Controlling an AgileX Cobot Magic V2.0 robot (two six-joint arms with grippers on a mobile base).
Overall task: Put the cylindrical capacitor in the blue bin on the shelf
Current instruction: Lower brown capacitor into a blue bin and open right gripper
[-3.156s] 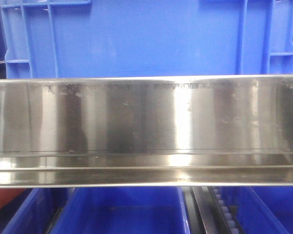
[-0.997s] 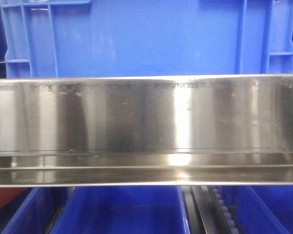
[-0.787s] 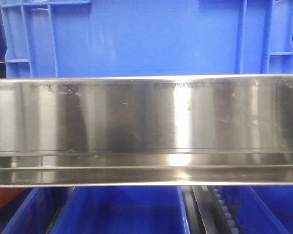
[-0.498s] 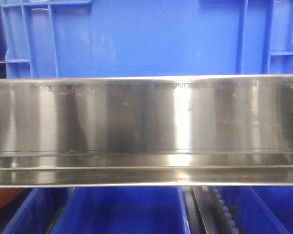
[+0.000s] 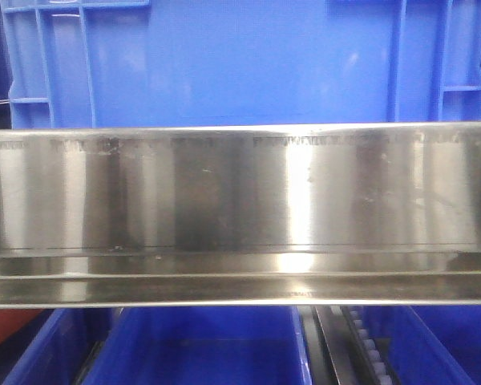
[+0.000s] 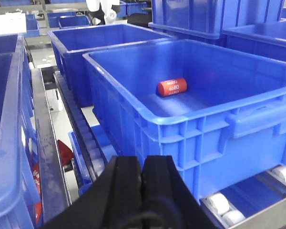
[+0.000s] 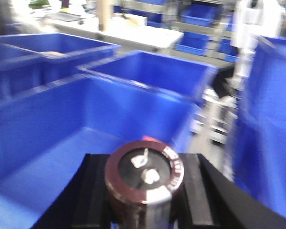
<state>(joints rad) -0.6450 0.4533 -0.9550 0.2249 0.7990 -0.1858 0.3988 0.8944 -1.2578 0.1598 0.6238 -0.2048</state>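
Tools: right tool [image 7: 144, 202] tight around cylindrical capacitor [image 7: 143, 175] (left tool [image 6: 142, 167] pressed fully together)

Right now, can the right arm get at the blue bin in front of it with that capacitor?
Probably yes. The right claw, shut on the cylindrical capacitor, faces the blue bin, whose top is open with nothing across it; the picture is blurred, though.
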